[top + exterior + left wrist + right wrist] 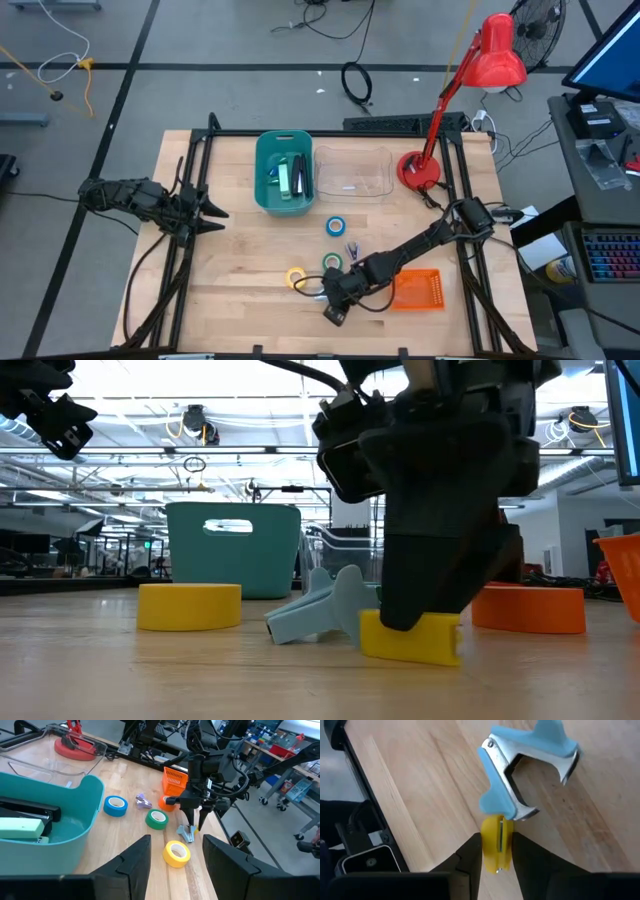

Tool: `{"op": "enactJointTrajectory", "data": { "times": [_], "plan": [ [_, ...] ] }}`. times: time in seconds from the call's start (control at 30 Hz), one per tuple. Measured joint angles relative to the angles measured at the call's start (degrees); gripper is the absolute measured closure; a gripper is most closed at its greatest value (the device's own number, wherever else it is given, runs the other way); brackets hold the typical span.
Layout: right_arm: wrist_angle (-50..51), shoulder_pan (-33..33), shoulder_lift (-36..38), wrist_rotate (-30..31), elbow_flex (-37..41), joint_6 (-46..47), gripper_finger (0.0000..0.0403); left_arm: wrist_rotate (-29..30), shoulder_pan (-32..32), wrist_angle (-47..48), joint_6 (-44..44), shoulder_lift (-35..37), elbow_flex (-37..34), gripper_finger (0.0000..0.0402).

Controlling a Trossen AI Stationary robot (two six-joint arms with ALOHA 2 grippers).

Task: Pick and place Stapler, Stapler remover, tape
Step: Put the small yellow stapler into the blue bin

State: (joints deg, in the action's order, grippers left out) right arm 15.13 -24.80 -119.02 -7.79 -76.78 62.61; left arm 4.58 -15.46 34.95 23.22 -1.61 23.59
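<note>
Right wrist view: right hand [493, 851] pinches what looks like a yellow stapler, touching the blue remover [525, 767].

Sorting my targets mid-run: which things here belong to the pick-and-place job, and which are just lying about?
Job:
yellow stapler in the right gripper
light blue remover
purple remover
blue tape
green tape
yellow tape
orange tape
staplers in the teal bin

Lying about:
red lamp
orange basket
clear tray

Left gripper idle at left.

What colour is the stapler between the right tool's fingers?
Yellow stapler, gripped by the right tool; clearest in the right wrist view.
</note>
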Motion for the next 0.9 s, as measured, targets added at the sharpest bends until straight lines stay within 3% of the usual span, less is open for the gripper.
{"op": "enactJointTrajectory", "data": {
  "times": [0.4, 0.9],
  "plan": [
    [4.05, 0.07, -0.09, -0.95, 0.03, 1.2, 0.0359, 0.0, 0.0, 0.0, 0.25, 0.0, 0.0, 0.0222],
    [5.0, 0.04, 3.11, -6.17, 0.09, 0.92, 0.0363, 0.0, 0.0, -0.05, 0.22, -0.08, 0.0, 0.0222]
  ]
}}
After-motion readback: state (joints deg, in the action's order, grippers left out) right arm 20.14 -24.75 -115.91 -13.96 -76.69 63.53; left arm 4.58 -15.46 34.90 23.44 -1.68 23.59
